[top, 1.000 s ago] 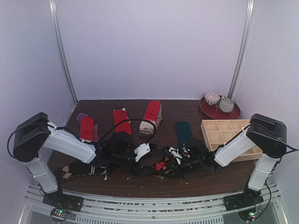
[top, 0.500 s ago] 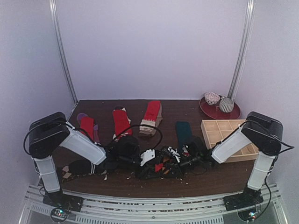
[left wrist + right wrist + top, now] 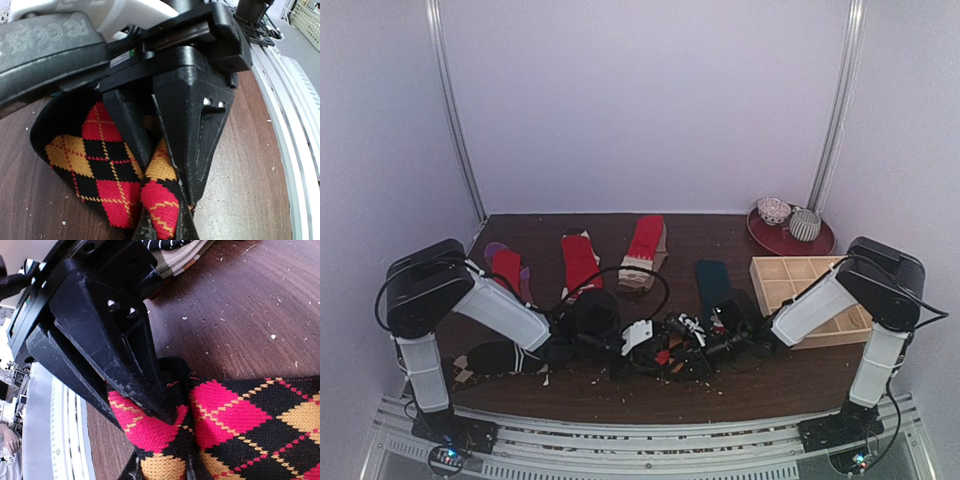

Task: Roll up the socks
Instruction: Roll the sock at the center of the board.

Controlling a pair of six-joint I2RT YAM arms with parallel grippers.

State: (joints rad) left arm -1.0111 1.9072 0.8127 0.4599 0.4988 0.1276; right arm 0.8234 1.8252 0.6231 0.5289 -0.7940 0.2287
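Observation:
A black sock with red and orange argyle diamonds (image 3: 665, 356) lies crumpled at the front middle of the table, stretched between both grippers. My left gripper (image 3: 652, 362) (image 3: 165, 227) is shut on a fold of the argyle sock (image 3: 95, 165). My right gripper (image 3: 688, 352) (image 3: 162, 460) is shut on the other end of the argyle sock (image 3: 235, 415). Flat at the back lie a red-and-purple sock (image 3: 507, 268), two red-and-beige socks (image 3: 580, 258) (image 3: 645, 245) and a dark teal sock (image 3: 713, 283). A dark striped sock (image 3: 498, 357) sits at the front left.
A wooden compartment box (image 3: 810, 290) stands at the right beside my right arm. Behind it a red plate (image 3: 820, 244) holds two rolled balls. A metal rail (image 3: 640, 455) runs along the front edge. Crumbs speckle the wood.
My left arm lowered a little, and its gripper went from open to shut on the argyle sock. The right gripper kept its hold and barely moved.

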